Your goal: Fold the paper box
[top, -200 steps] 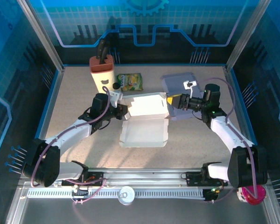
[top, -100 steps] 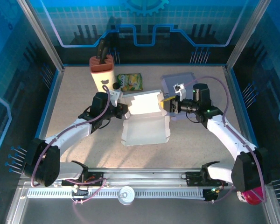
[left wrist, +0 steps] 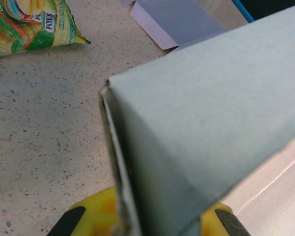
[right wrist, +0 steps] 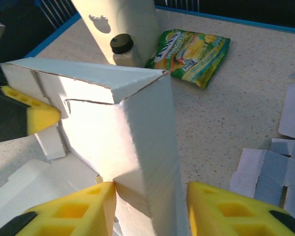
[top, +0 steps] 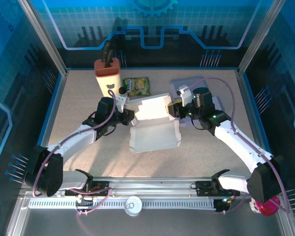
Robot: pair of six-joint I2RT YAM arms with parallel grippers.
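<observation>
the box (top: 155,135) is sitting mid-frame on the tabletop (top: 78,108) in the top view, one half lying flat and the other standing up behind it. the left tool (top: 129,116) is pressed together, pinching the left end of the raised wall. in its wrist view the yellow pads (left wrist: 91,216) are cut off at the bottom edge, and cardboard is blocking most of the frame. the right tool (right wrist: 150,191) is spread, straddling the upright right corner; whether both its pads are touching the wall is hard to make out. a snack bag (top: 136,86) is lying in the upper centre, apart from the box.
</observation>
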